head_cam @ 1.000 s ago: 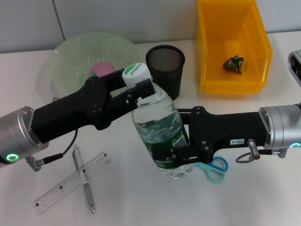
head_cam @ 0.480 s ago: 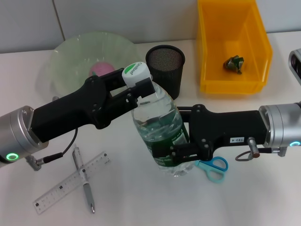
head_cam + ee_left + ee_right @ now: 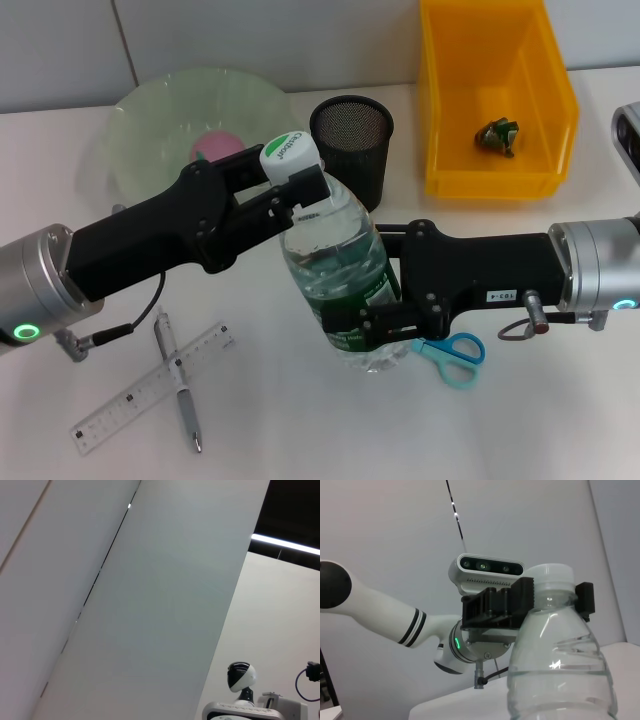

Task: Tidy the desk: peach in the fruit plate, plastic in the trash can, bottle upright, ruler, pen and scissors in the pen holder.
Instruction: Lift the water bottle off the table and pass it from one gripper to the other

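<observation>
A clear water bottle [image 3: 335, 265] with a white cap and green label is held tilted above the table's middle. My left gripper [image 3: 300, 192] is shut on its neck just under the cap. My right gripper [image 3: 378, 322] is shut on its lower body. The right wrist view shows the bottle [image 3: 560, 665] close up, with the left gripper [image 3: 547, 600] clamped at its neck. The pink peach [image 3: 215, 148] lies in the green fruit plate [image 3: 150, 110]. Crumpled plastic [image 3: 497, 135] lies in the yellow bin [image 3: 440, 120]. Ruler [image 3: 150, 390] and pen [image 3: 180, 390] lie crossed at front left. Blue scissors [image 3: 452, 357] lie under my right arm.
The black mesh pen holder [image 3: 352, 135] stands just behind the bottle, between the plate and the bin. The left wrist view shows wall, ceiling and a robot at its lower right.
My right gripper and the bottle's base have shifted slightly left, uncovering a little more of the scissors. The left gripper has hardly moved.
</observation>
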Robot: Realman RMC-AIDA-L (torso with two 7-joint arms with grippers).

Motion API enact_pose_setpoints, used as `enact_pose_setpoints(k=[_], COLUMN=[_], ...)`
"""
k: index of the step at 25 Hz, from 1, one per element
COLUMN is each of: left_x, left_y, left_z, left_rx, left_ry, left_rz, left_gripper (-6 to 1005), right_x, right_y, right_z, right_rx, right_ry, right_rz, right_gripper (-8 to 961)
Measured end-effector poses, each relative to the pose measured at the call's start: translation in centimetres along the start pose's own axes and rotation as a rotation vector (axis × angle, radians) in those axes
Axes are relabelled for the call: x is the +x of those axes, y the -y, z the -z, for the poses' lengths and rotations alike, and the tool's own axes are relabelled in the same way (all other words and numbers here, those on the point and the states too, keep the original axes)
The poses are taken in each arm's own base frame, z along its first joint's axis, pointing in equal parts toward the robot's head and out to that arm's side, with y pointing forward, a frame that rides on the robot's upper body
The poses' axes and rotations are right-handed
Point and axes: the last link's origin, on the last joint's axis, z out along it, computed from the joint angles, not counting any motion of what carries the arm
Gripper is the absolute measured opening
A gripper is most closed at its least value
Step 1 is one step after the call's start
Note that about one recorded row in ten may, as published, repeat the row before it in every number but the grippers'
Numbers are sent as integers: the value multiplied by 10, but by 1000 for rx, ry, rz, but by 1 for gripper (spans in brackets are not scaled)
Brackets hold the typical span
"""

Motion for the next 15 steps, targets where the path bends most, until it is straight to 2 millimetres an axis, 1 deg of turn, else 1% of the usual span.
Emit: enact_pose_setpoints(k=[15], left_x=[2], left_y=[1], left_z=[-2], left_rx=[-4], left_ry=[-6], left_rz=[-4], left_gripper=[439], right_x=[1], right_y=[3], right_z=[-2], right_rx=[2], right_ry=[-44], right_rz=[11], right_gripper=[765])
